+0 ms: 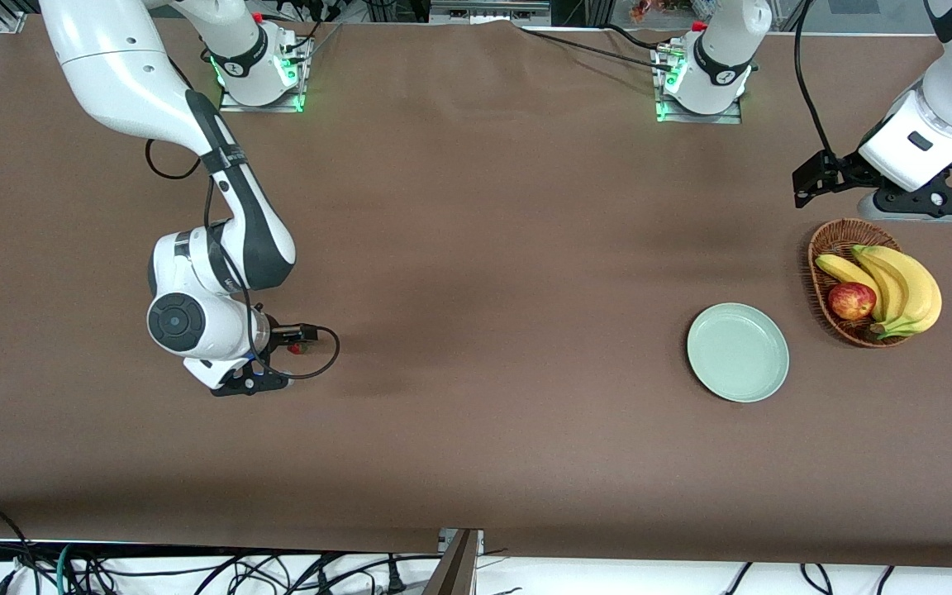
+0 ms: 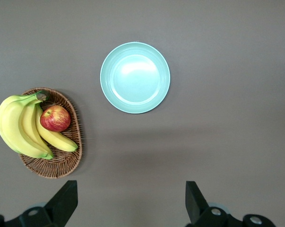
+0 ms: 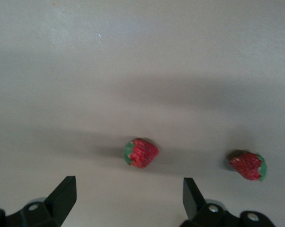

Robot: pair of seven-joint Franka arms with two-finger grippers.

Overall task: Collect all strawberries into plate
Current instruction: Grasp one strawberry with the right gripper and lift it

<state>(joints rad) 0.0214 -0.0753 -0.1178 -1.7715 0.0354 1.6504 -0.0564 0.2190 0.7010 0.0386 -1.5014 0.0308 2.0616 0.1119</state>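
Observation:
Two strawberries lie on the brown table under my right arm: one strawberry (image 3: 141, 152) just ahead of the open right gripper (image 3: 128, 198), a second strawberry (image 3: 247, 165) off to its side. Nothing is between the fingers. In the front view only a red bit of a strawberry (image 1: 298, 348) shows beside the right gripper (image 1: 253, 382), which hangs low over the table at the right arm's end. The mint-green plate (image 1: 738, 352) (image 2: 135, 77) sits bare toward the left arm's end. My left gripper (image 1: 935, 207) (image 2: 131, 201) waits open, high beside the basket.
A brown wicker basket (image 1: 825, 248) (image 2: 62, 165) with bananas (image 1: 906, 285) and a red apple (image 1: 851, 300) stands beside the plate, at the left arm's end of the table. A black cable (image 1: 323, 355) loops off the right wrist near the strawberries.

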